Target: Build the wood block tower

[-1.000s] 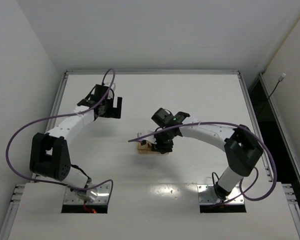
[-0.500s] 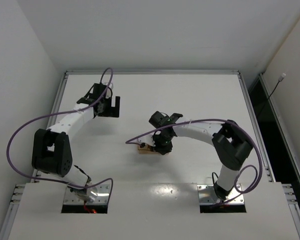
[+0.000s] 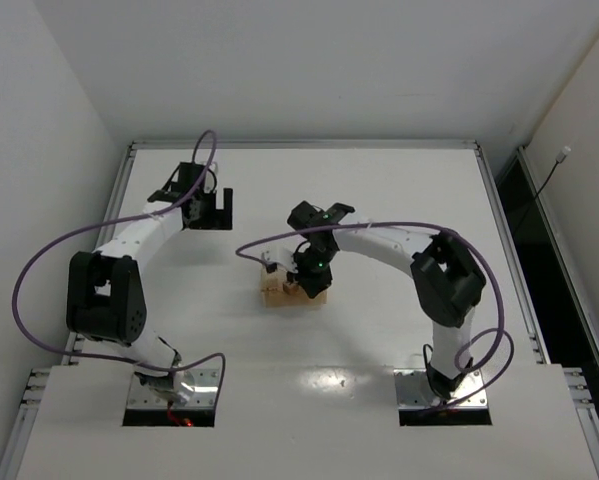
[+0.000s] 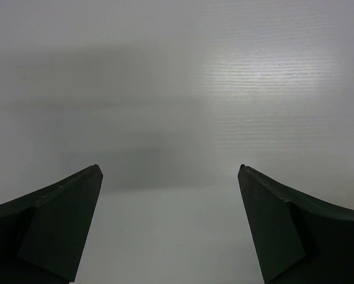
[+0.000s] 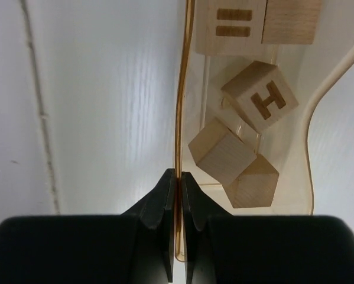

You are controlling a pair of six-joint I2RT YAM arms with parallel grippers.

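Several light-tan wood blocks [image 5: 221, 151] lie tumbled inside a translucent tan plastic tray [image 5: 178, 89]; one carries an H [image 5: 260, 94], one two bars [image 5: 230, 26]. No stacked tower shows in any view. My right gripper [image 5: 178, 173] is shut on the tray's thin side wall, one finger on each side. From above, the tray with the blocks [image 3: 279, 291] sits mid-table under my right gripper [image 3: 307, 277]. My left gripper [image 4: 169, 168] is open and empty over bare table, at the far left in the top view [image 3: 207, 208].
The white table [image 3: 399, 190] has a raised metal rim along its far and side edges. A purple cable from the right arm arcs over the tray [image 3: 254, 248]. White walls stand close on the left and right.
My right gripper has shifted left, and the tray with its blocks now looks larger and shifted a little left in the top view. My left gripper has drifted a little farther back and left.
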